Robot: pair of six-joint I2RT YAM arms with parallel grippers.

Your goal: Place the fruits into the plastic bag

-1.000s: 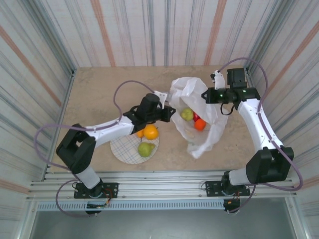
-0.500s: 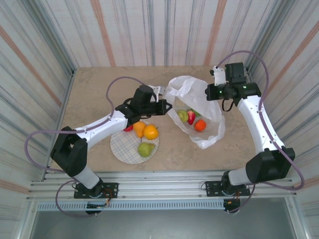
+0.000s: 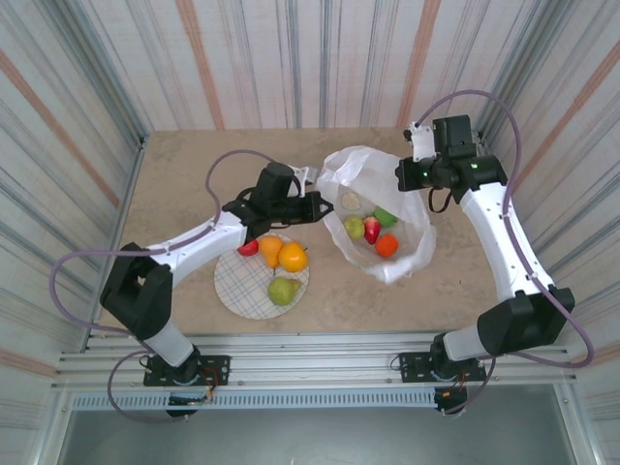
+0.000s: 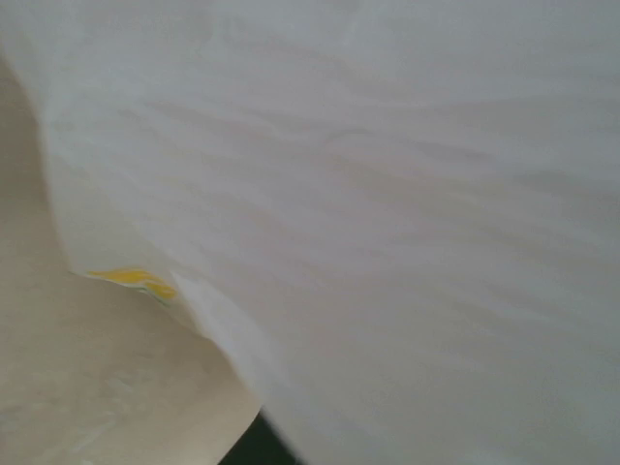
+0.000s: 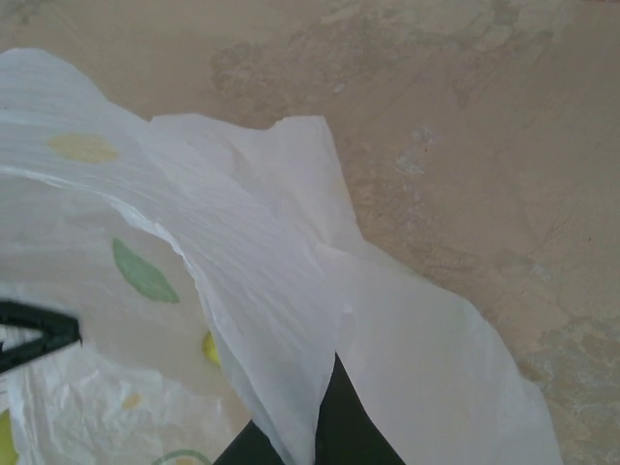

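Thin plastic bag between both jaws

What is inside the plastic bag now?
Through the open mouth of the plastic bag: a green fruit, a red fruit, an orange fruit and another green one. Anything beneath them or under the bag's folds is hidden.

Fruits lie in the plastic bag and on the plate left of it.

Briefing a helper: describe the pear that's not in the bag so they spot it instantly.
Find the round checked plate left of the white bag. The pear lies on the plate's near side, the only green fruit there, beside two oranges.
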